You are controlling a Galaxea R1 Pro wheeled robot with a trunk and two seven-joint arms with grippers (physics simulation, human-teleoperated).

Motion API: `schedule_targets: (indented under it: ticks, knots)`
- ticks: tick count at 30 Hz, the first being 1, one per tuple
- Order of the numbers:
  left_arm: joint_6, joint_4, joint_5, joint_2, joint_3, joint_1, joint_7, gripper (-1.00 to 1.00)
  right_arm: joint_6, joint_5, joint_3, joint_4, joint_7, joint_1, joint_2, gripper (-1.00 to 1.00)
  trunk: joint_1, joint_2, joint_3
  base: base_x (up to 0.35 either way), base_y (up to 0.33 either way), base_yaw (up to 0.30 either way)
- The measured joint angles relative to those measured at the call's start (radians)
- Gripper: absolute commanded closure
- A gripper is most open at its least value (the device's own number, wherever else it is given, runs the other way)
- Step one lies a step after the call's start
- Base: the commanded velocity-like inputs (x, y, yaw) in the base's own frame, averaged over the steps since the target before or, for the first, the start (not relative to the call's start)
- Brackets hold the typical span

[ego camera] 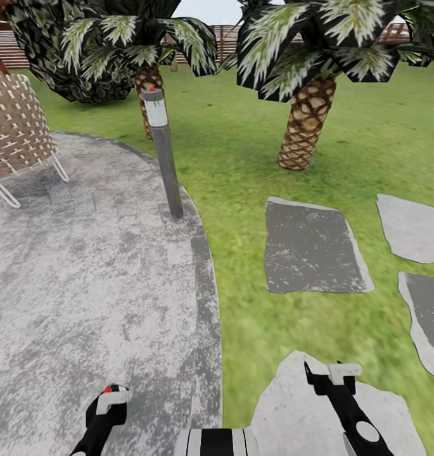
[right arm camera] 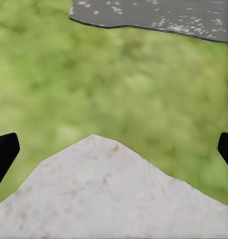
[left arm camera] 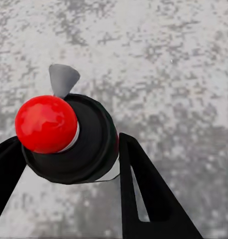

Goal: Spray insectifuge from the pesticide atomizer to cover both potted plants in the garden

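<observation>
I have the spray bottle (left arm camera: 69,139) clamped in my left gripper (ego camera: 110,400). On the left wrist camera I look down its top end: a round black body with a red tip (left arm camera: 46,123) and a small grey trigger piece (left arm camera: 63,79) poking out behind it. The two black fingers (left arm camera: 143,194) press against its sides, so the jaws are closed on the bottle. From the head camera most of the bottle is hidden behind the gripper; I make out only a speck of red at the top and a pale part, low at the picture's bottom edge over the round stone patio (ego camera: 83,285).

My right gripper (ego camera: 334,375) hangs over a pale stepping stone (ego camera: 286,405) at the lawn's edge. On the right wrist camera only the very tips of its fingers (right arm camera: 4,152) show, at opposite edges of the picture, spread wide with nothing between them but the pale stone (right arm camera: 109,199), grass (right arm camera: 118,84) and a darker slab (right arm camera: 158,15) beyond.

Ahead, a grey post lamp (ego camera: 163,152) stands at the patio rim. Two palm trees (ego camera: 305,120) rise from the lawn (ego camera: 242,164), their crowns cut off by the top of the picture. A woven chair (ego camera: 17,126) is cut off at the left edge. More dark slabs (ego camera: 312,247) lie in the grass to the right, and a slatted fence (ego camera: 226,38) runs along the back, partly behind the fronds.
</observation>
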Motion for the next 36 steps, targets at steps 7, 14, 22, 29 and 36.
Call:
schedule_targets:
  ticks: [7,14,22,29,36]
  knots:
    - [-0.038,0.000,0.004,0.001,0.005,0.058,0.001,1.00,-0.155,-0.001,-0.013,0.123,0.000,0.034,-0.008,-1.00,-0.003,0.002,0.037,0.000,0.000,-0.127]
    - [-0.078,0.001,0.005,0.001,0.008,0.098,0.022,1.00,-0.350,-0.002,-0.020,0.332,-0.001,0.054,-0.006,-1.00,-0.006,0.003,0.075,0.000,0.000,-0.124]
    - [-0.095,0.002,0.005,-0.001,0.008,0.132,0.092,1.00,-0.441,-0.002,-0.019,0.468,0.000,0.055,-0.007,-1.00,-0.010,0.005,0.118,0.000,0.000,-0.022]
    - [-0.096,0.013,0.005,-0.003,0.007,0.145,0.098,1.00,-0.443,-0.002,-0.018,0.488,0.001,0.055,-0.001,-1.00,-0.013,0.007,0.154,0.000,0.000,0.000]
    - [-0.095,0.015,0.005,-0.003,0.008,0.147,0.098,1.00,-0.443,-0.005,-0.019,0.493,0.001,0.055,0.002,-1.00,-0.040,0.056,0.177,0.000,0.000,0.000]
